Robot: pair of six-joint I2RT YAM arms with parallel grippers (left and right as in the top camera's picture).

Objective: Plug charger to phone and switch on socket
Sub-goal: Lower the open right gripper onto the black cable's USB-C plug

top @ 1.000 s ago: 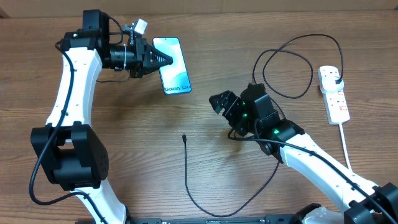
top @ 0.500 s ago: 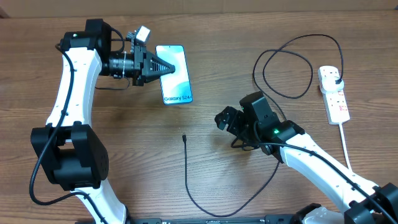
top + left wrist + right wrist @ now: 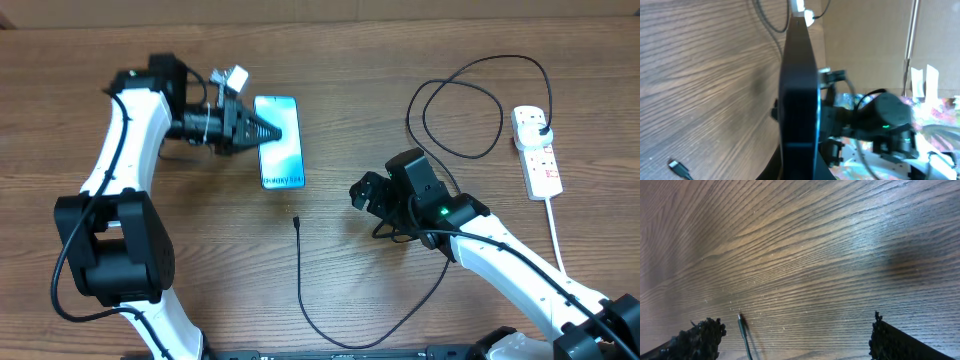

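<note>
Little of the task looks finished. The left pincer point(image 3: 262, 133) is pressed together on one long edge of the phone point(image 3: 280, 145), pinching it so that it juts forward from the fingertips with the lit screen facing up. The right pincer point(image 3: 362, 192) is spread wide and holds nothing. The charger point(image 3: 305, 290) lies loose on the worktop point(image 3: 230, 260), and its connector tip point(image 3: 297, 220) rests a short way ahead of the right pincer, well apart from the phone's port. The socket point(image 3: 543, 165) sits far behind the right pincer, near the worktop's edge. A white plug head appears seated in its end outlet, but I cannot tell how the red switches are set. By my judgement, what is left is to pick up the tip, mate it with the phone and press the switch. The overhead view alone gives the whole layout, with the cable's loops, the strip and both arms. The left wrist view alone shows the phone edge-on in the grip, lifted off the wood, with the tip low to one side and the right arm beyond it. The right wrist view alone shows both fingers point(image 3: 700, 337) set wide apart with the tip between them, nearer to one, and touching neither.
</note>
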